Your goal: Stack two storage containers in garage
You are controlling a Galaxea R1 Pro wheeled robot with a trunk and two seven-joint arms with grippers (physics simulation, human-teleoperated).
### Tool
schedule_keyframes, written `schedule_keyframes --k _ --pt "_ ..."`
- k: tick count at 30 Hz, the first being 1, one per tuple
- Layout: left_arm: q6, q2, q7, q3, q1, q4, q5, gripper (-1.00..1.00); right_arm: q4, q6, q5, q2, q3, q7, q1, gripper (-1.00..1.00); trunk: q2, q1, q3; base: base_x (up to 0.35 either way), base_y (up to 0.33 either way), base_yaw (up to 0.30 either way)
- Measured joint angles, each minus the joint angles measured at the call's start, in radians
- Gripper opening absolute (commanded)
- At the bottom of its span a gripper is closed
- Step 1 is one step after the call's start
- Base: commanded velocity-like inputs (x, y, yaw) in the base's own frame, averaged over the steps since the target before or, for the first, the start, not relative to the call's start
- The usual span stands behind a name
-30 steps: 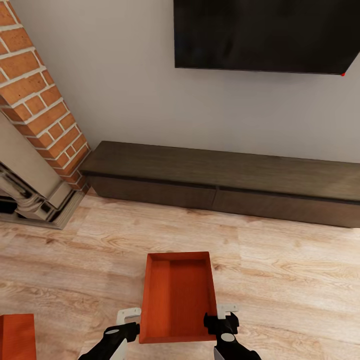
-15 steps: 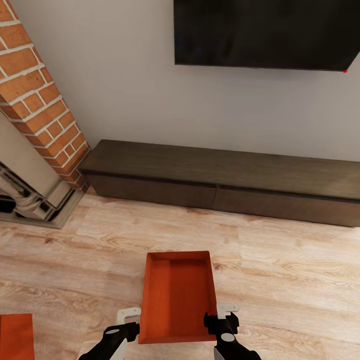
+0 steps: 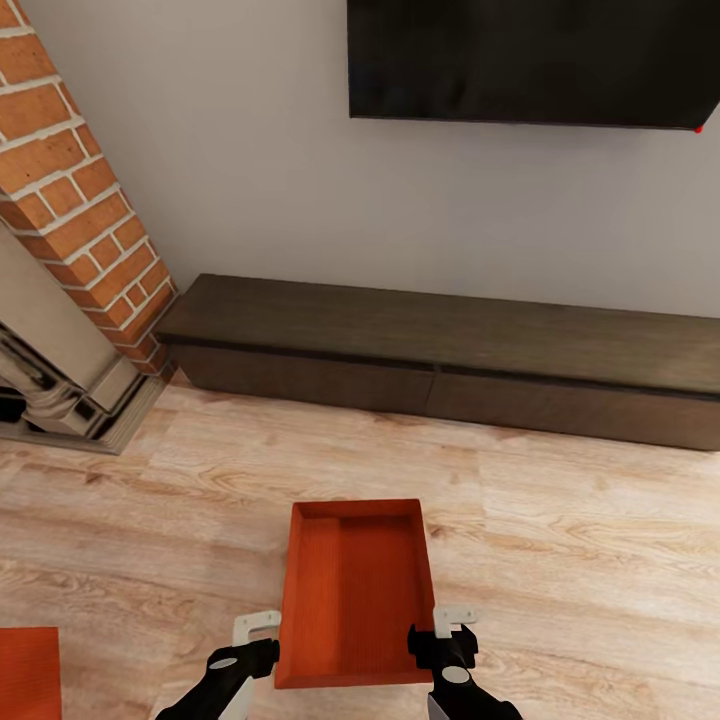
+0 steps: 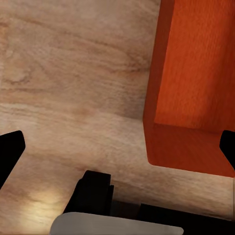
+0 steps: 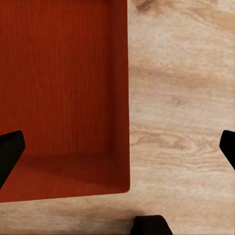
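Lower centre of head view: orange-red container (image 3: 355, 595) between left gripper (image 3: 256, 645) and right gripper (image 3: 446, 633); both spread wide, straddling its near corners. Second container (image 3: 28, 672) at lower-left corner, on wood planks (image 3: 580, 570).

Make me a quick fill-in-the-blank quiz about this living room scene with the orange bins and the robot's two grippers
1. The storage container between the left gripper and the right gripper is open-topped and holds ____.
2. It sits over a floor of light ____ planks.
3. The second container shows at the head view's lower ____ corner.
4. Above the low cabinet hangs a black ____.

Missing words: nothing; wood; left; TV
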Motion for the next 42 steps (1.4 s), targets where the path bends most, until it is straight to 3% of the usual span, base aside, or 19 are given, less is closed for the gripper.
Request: schedule_keyframes --k 42 --pt "0.001 0.001 0.000 0.009 0.000 0.000 0.001 1.00 0.000 0.001 0.000 0.000 0.000 0.000 0.000 1.00 -0.294 0.161 -0.132 0.000 0.000 0.000"
